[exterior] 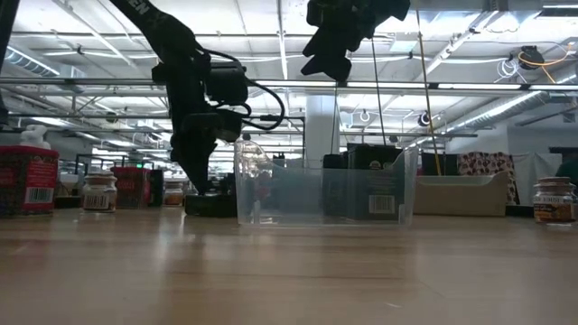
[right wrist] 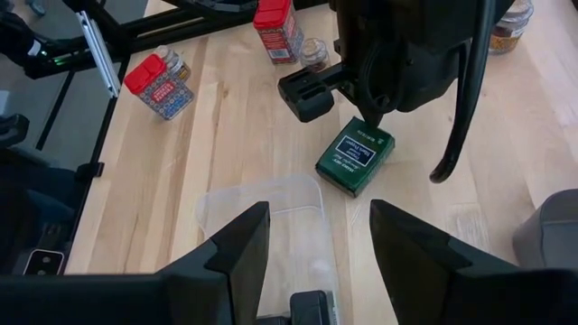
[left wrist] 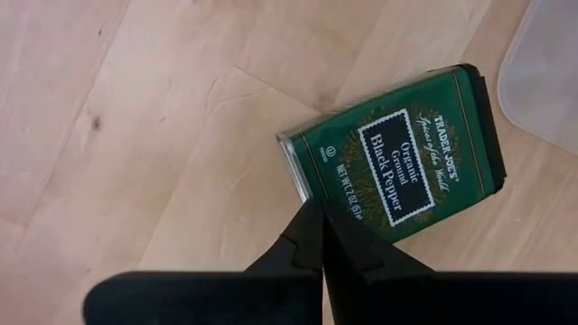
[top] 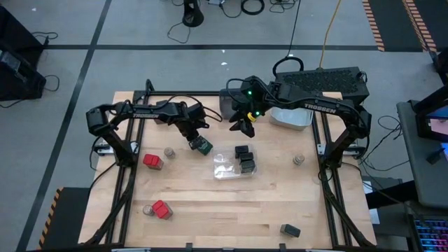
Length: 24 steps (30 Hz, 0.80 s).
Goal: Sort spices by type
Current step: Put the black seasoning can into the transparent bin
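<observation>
A green black-pepper tin (left wrist: pixel 397 153) with a black lid lies flat on the wooden table (top: pixel 210 210), just left of the clear bin (top: pixel 222 168). My left gripper (left wrist: pixel 322 217) is shut, and its tips are down at the tin's edge. My right gripper (right wrist: pixel 316 244) hangs open in the air above the clear bin's far side, with nothing between its fingers. Three dark tins (top: pixel 245 159) sit in the clear bin. Red-topped boxes (top: pixel 152 161) (top: pixel 162 208), round jars (top: pixel 169 152) (top: pixel 299 159) and one dark tin (top: pixel 290 229) stand loose on the table. My left gripper sets its shut fingertips (left wrist: pixel 312 236) against the tin's long side (left wrist: pixel 336 209), near the end away from the lid. The fingers come steeply from above, pointing down. The tin lies flat, label up, on the table. Whether the tips press on its top face or only its side, I cannot tell.
A dark grey bin (top: pixel 229 105) and a light bin (top: pixel 290 117) stand at the table's far edge, under the right arm. A third jar (top: pixel 148 209) stands beside the near red box. Bare wood lies along the near middle of the table.
</observation>
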Available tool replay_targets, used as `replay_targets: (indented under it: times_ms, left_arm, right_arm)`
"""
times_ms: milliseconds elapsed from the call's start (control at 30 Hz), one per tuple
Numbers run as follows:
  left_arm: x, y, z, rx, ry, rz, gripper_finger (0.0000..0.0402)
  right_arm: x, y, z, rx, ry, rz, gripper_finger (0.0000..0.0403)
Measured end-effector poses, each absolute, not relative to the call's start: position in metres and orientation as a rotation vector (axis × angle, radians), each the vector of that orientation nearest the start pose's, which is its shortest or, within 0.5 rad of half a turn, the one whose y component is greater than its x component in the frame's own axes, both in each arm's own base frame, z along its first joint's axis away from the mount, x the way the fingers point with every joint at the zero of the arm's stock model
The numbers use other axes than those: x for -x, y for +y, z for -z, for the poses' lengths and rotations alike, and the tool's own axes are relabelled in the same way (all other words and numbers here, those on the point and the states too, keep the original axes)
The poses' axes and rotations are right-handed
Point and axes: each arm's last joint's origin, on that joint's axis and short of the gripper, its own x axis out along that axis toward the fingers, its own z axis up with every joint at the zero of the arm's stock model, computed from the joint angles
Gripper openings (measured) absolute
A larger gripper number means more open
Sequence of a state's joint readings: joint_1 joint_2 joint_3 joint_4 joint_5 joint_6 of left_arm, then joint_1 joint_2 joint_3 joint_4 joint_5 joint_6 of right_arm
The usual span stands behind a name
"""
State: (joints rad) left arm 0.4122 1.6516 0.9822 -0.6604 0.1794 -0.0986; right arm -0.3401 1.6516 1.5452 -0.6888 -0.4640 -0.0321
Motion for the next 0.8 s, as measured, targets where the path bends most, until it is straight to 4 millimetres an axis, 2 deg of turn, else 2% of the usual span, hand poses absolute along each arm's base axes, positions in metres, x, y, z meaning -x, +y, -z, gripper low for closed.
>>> replay_targets:
  times_ms: [500,800]
  left_arm:
    - [-0.269,0.114,-0.166,0.468,1.279,-0.279,0.0000]
    - [-0.257,0.124,-0.157,0.485,1.315,-0.333,0.0000]
  right_arm:
    - [-0.341,-0.107,-0.333,-0.276,0.732,-0.131,0.0176]
    - [-0.340,-0.107,-0.333,-0.278,0.735,-0.132,0.0176]
